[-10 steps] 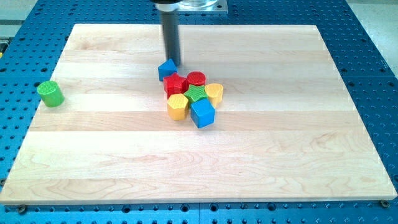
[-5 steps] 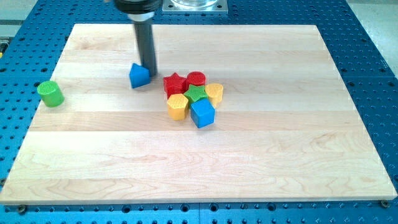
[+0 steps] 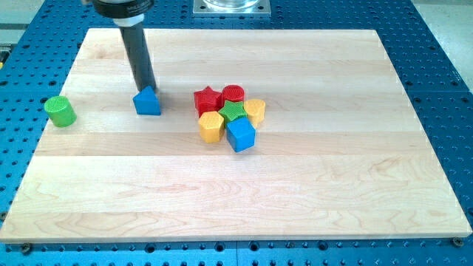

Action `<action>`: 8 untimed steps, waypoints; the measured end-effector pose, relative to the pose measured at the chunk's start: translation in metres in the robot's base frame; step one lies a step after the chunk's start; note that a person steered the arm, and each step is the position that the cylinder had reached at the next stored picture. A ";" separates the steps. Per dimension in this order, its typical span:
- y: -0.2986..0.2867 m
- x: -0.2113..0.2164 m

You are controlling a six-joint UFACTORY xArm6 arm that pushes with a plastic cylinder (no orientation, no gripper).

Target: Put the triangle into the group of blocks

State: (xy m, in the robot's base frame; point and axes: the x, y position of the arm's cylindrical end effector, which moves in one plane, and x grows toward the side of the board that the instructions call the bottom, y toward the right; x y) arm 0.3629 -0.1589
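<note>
While my tip touches the back of the blue triangle left of the frame's centre, that block lies well apart from the group at centre: red star, red cylinder, green block, two yellow blocks and blue cube. With only a bare rod, nothing is grasped. At far left stands a green cylinder on the wooden board

Table: pale wood, planks joined, visible grain, smooth satin finish. Base plate around it: blue metal, matt, perforated with holes. Rod: dark, smooth, slight sheen. Blue triangle, blue cube, green cylinder: plastic-looking, matt. Mount at 12 o'clock: bright metal.
</note>
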 end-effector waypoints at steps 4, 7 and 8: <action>0.023 0.037; 0.017 0.083; 0.024 0.097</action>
State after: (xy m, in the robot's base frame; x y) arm 0.4601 -0.1345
